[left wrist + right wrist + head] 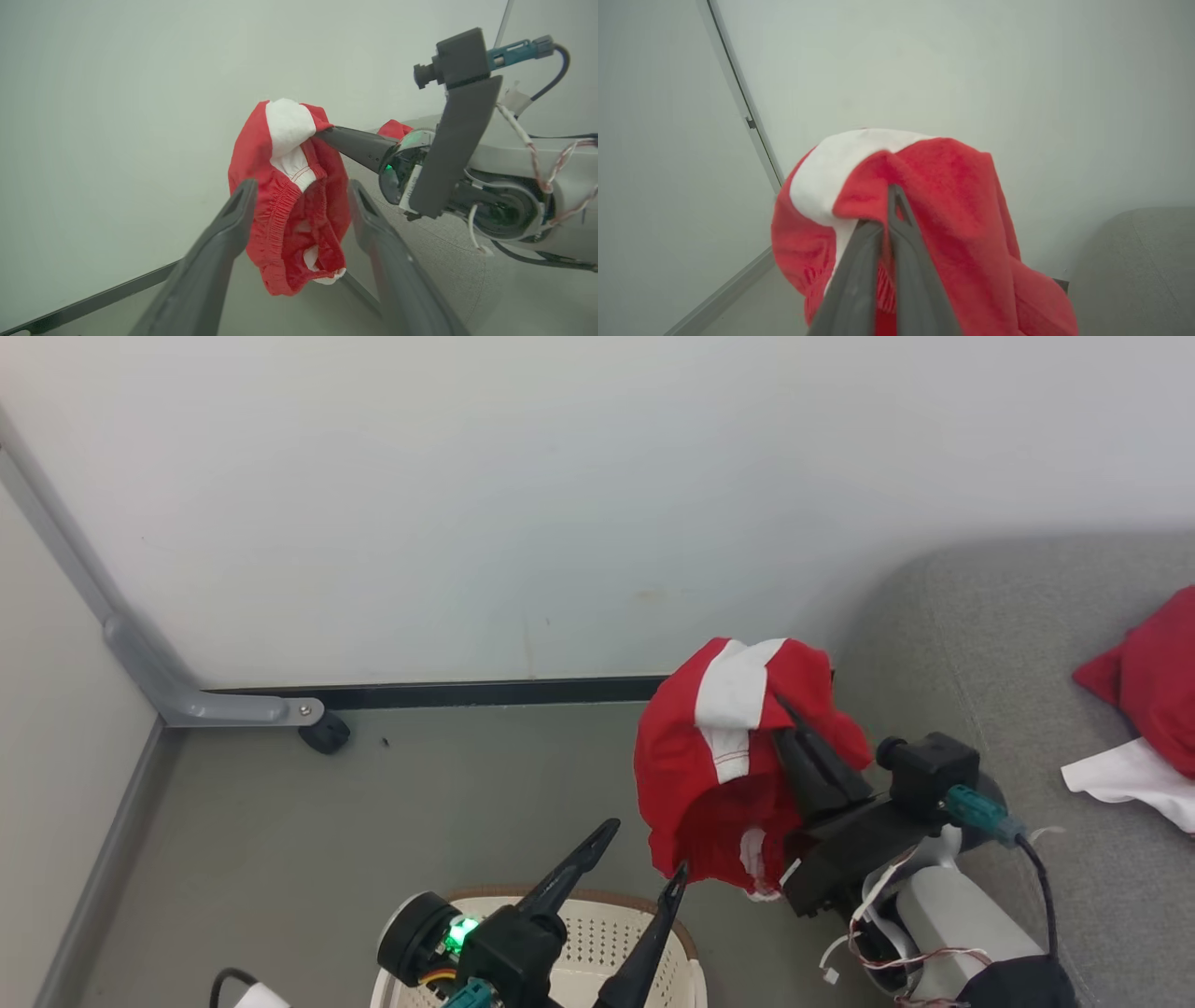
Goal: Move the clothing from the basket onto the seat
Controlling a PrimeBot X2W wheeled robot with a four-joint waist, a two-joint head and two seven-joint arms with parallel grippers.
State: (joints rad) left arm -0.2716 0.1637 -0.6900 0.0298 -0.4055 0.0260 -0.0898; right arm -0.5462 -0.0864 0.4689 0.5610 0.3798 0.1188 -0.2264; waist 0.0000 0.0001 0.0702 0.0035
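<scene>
1. The right gripper (784,711) is clamped on the red shorts (695,756), which hang in the air between the basket (597,933) and the seat (1008,644).
2. Carry them well over the seat, towards the red garment (1153,677) lying there, then let go. Released here, they would likely land on the floor (373,821).
3. The left gripper (646,849) hovers over the basket with its fingers apart and should stay out of the dangling cloth.

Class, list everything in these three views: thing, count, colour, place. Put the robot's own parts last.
held garment: one, red with white stripe, hanging from right gripper.
second garment: one, red and white, lying on seat, far right.
basket: one, cream, brown rim, on floor below left gripper.
seat: one, grey, right.
wall: one, white, behind.
frame leg: one, grey, black caster, left.
left gripper: one, dark, open, above basket.
right gripper: one, dark, shut on held garment.
</scene>
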